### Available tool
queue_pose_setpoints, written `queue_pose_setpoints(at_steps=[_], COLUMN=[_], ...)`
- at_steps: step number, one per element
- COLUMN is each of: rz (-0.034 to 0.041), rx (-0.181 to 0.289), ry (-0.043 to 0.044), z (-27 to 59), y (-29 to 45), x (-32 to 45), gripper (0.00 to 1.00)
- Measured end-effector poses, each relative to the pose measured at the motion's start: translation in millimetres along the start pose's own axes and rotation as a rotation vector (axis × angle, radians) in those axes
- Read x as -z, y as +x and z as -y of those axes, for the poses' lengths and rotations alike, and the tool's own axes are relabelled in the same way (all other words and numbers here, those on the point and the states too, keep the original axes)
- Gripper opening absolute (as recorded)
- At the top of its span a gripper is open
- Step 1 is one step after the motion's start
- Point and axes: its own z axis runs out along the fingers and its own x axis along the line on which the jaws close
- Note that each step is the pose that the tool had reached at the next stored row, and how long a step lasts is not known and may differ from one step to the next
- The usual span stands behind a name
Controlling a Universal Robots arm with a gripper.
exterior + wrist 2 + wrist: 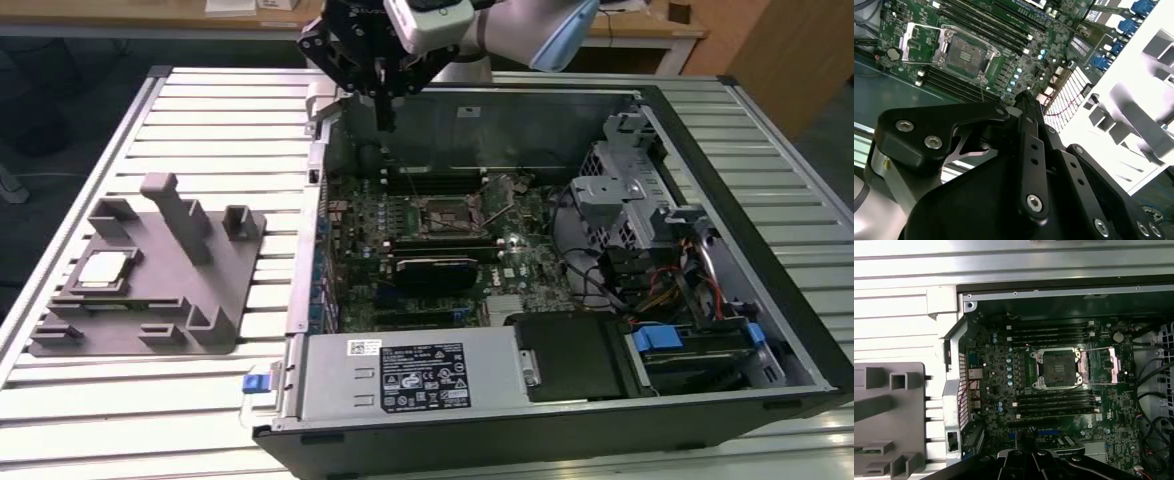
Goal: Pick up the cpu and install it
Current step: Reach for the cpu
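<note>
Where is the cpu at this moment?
In the exterior view, the cpu lies on the grey fixture at the exterior view's left, outside the case, on the slatted table.

Exterior high — both wrist views over motherboard (pixel 994 365)

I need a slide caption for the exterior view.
Robot hand above the open computer case; cpu lies on the grey fixture.

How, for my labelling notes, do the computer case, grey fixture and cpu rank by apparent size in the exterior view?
1. computer case
2. grey fixture
3. cpu
The gaps are clear; no ties.
</note>
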Motion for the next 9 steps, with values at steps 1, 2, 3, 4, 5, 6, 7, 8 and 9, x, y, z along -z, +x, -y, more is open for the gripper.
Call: queue_pose_setpoints(at_steps=[1,2,3,4,5,6,7,8,9], rz=[0.0,0.0001,0.0001,0.0002,0.0001,0.0002,0.0002,0.0002,0.0001], rx=[0.0,0.0,0.0,0.0,0.0,0.0,0.0,0.0,0.0], ry=[-0.0001,0.0,0.0,0.0,-0.0001,0.0,0.0,0.0,0.0], z=[0.1,0.2,0.4,0.5,0.6,0.7,0.8,1.0,1.1], y=[1.6,3.3,5.0,6.6,8.3,9.9,11.5,13.0,14.7], x=[0.0,0.1,0.1,0.2,0.2,0.2,0.3,0.4,0.4], gripper=[0.11,0.11,0.11,0.11,0.11,0.11,0.11,0.11,0.11])
